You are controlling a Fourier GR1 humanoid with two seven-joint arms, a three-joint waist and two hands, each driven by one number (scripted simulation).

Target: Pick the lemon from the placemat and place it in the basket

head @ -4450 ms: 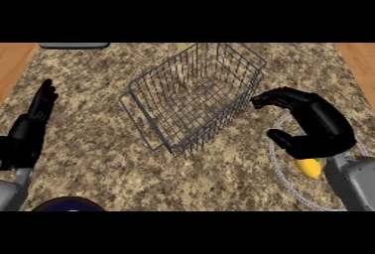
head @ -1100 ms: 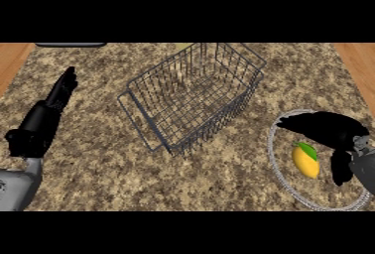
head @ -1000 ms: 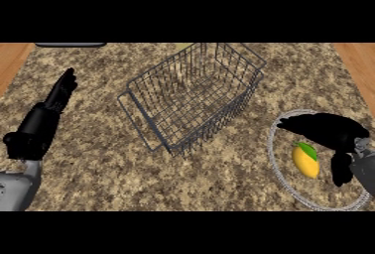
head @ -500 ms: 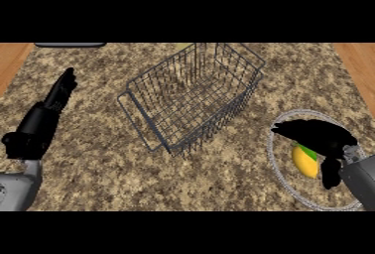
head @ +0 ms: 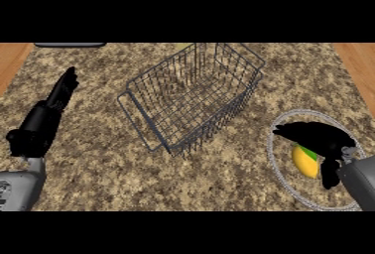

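The yellow lemon (head: 304,161) with a green patch lies on the round grey-rimmed placemat (head: 277,163) at the right. My right hand (head: 319,139) hangs right over it, fingers stretched out to the left above it and thumb reaching down its right side; part of the lemon is hidden under the hand. The wire basket (head: 194,94) stands in the middle of the counter, apart from the hand and to its upper left. At the left edge my left hand (head: 51,111) rests with straight fingers pointing up, holding nothing.
The speckled stone counter (head: 102,163) stretches between the basket and both hands. A dark flat object (head: 70,44) shows at the top left edge. Wooden floor shows at both top corners.
My right hand has come down and toward me over the lemon, its fingers still open. The left hand has moved to the right, and the basket has stayed where it was.
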